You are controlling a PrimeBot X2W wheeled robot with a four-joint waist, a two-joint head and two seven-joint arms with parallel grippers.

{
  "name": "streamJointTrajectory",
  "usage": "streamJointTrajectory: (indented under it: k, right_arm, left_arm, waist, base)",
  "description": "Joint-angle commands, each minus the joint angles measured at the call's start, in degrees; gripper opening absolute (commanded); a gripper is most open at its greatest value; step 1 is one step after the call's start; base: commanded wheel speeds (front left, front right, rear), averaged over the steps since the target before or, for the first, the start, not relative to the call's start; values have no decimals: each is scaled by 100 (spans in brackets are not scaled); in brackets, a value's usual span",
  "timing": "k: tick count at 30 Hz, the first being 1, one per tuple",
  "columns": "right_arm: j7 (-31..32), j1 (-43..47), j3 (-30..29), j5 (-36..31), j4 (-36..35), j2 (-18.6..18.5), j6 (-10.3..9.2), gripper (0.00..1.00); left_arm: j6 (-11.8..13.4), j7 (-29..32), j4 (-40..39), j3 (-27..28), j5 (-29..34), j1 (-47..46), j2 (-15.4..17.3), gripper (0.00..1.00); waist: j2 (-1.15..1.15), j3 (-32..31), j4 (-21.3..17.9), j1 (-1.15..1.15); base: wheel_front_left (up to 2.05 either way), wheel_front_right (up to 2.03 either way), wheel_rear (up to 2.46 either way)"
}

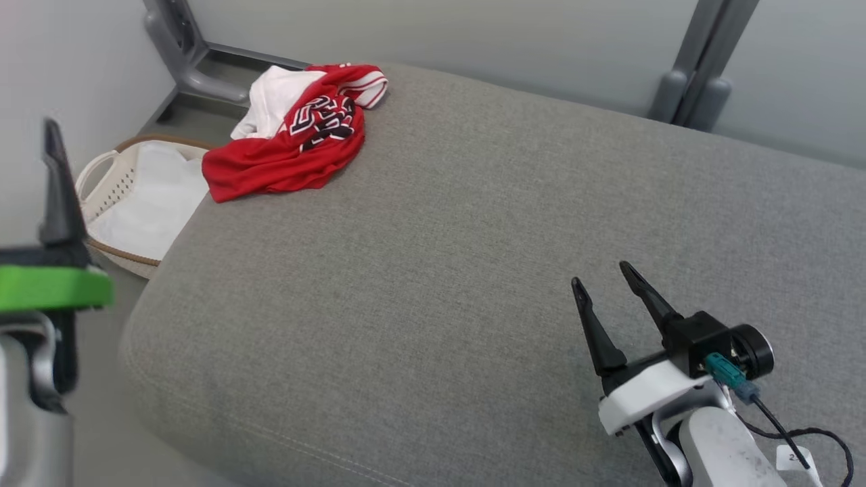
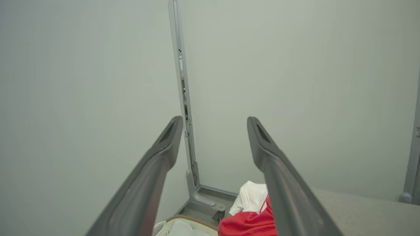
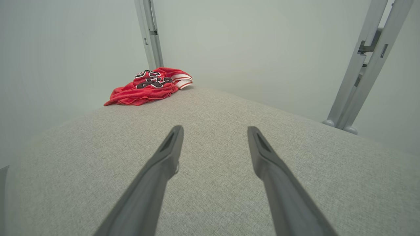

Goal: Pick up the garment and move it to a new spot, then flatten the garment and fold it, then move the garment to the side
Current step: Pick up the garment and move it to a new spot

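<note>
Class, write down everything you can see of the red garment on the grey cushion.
The garment is a red jersey of thin, soft-looking fabric, with black-and-white lettering, a red-and-white striped trim and white fabric bunched at its far side. It is crumpled in a loose heap, not flattened or folded. It lies at the far left corner of the cushion, reaching that cushion's left edge. As far as the views show, it touches nothing but the cushion.

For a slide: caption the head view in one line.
Crumpled red-and-white jersey at far-left corner of grey fabric cushion; left gripper and right gripper open, clear of it.
</note>
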Motion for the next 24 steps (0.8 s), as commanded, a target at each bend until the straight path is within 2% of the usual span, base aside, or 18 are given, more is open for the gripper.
streamJointTrajectory:
  k: [1,7,12,14,24]
  right_arm:
    - [16,-157,28,-83,-54,-33,-9,100]
    - [223,-515,182,-384,-406,-32,-9,100]
    - [487,-603,159,-683,-915,-33,-9,100]
    - [583,-623,166,-708,-1156,-24,-9,100]
    - [881,-763,279,-957,-2311,-25,-9,100]
  left_arm:
    - [-46,31,114,21,-55,-375,127,100]
    - [-141,387,1125,-30,-268,-1864,777,100]
    - [-185,609,2267,-334,-722,-2853,913,100]
    - [-188,691,2591,-487,-957,-3167,876,100]
    - [-188,1095,4103,-1000,-1612,-3946,944,100]
  waist:
    - [0,619,-588,0]
    - [0,1233,-1200,0]
    - [0,1803,-1559,0]
    - [0,2022,-1676,0]
    - [0,2936,-1999,0]
  base:
    - [0,0,0]
    - [0,0,0]
    - [0,0,0]
    - [0,0,0]
    - [0,0,0]
